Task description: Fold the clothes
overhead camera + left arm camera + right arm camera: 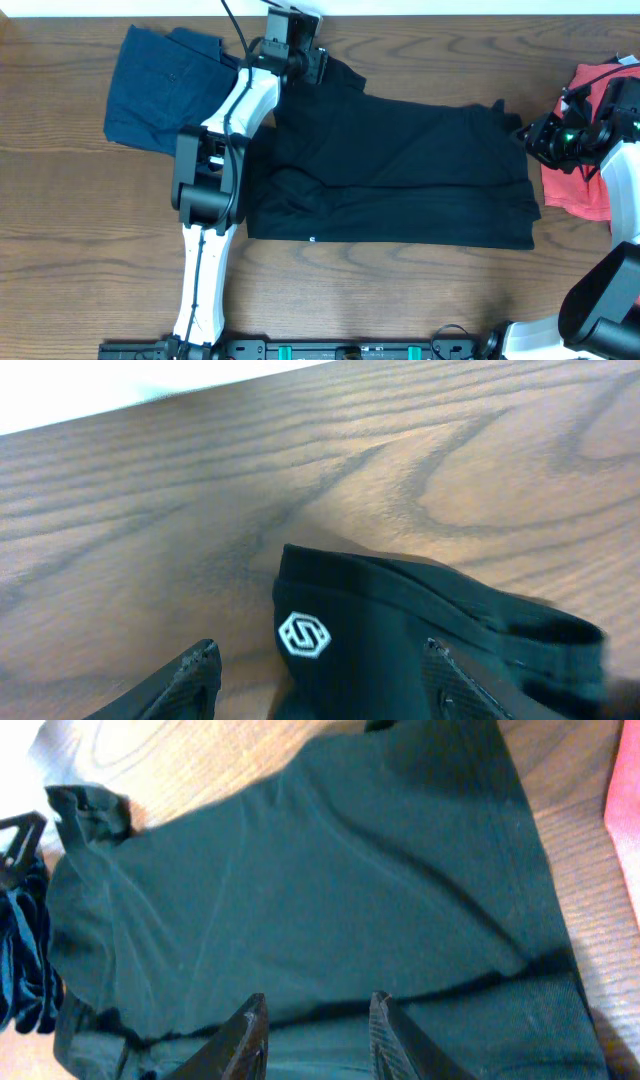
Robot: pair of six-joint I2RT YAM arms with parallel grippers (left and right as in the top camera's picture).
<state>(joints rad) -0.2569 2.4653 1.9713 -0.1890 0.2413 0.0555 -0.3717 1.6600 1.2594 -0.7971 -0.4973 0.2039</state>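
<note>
The black T-shirt lies spread across the middle of the table, its lower part folded over, with a small white tag at the front edge. My left gripper is at the shirt's far left corner. In the left wrist view it is open, with black fabric bearing a white hexagon logo lying between the fingers. My right gripper is at the shirt's right edge. In the right wrist view it is open well above the black shirt.
A navy garment lies at the far left, partly under the left arm. A coral-red garment lies at the right edge beneath the right arm. The wooden table shows bare wood at the front and left.
</note>
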